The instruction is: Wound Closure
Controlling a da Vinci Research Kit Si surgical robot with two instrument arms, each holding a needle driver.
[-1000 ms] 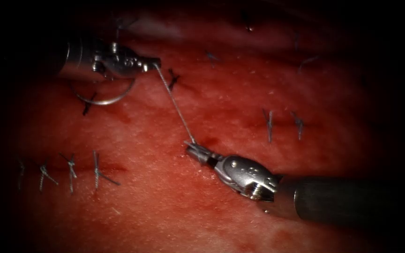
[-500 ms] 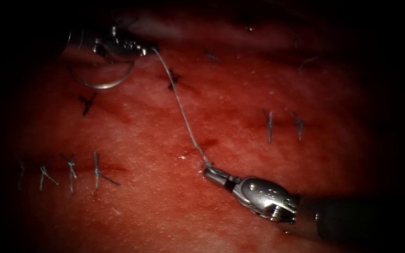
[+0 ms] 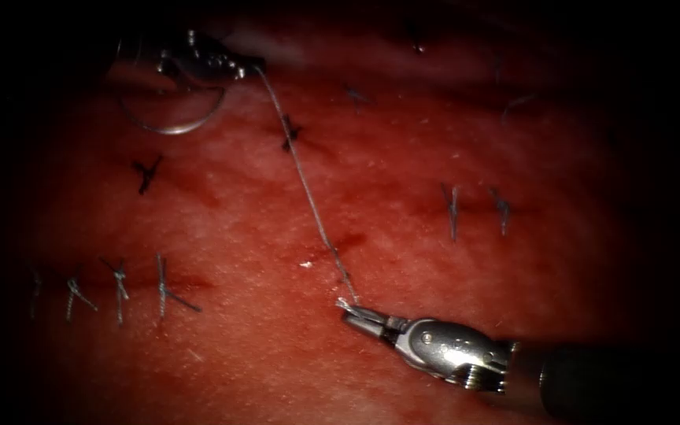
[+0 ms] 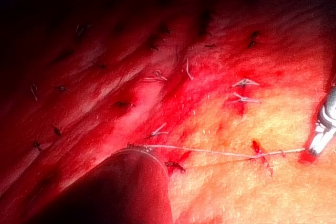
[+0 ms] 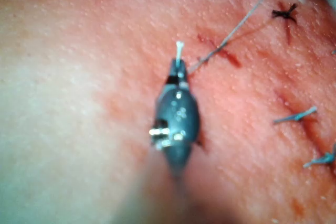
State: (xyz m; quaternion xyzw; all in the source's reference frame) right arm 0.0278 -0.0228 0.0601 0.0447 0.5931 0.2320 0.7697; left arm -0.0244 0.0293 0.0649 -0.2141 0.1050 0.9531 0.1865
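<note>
Two tools hold one thread (image 3: 308,185) stretched tight between them across the tissue (image 3: 403,149). The right tool (image 3: 352,312) sits low, to the right of the small cut (image 3: 346,240), its jaws pressed together on the thread's short end, a pale tip poking out just past them; the right wrist view shows that same tip (image 5: 179,51) standing clear of the closed jaws of the tool (image 5: 178,72). Over the last second this tool has slid down and away from the cut, drawing the line longer. The left tool (image 3: 249,67) is up at the far left, jaws pinched on the other end of the thread. The curved needle (image 3: 171,118) hangs just below it, out of the tissue, held by neither tool. The thread passes into the tissue at the cut. Finished stitches (image 3: 120,287) lie to the left, and others (image 3: 452,208) to the right.
</note>
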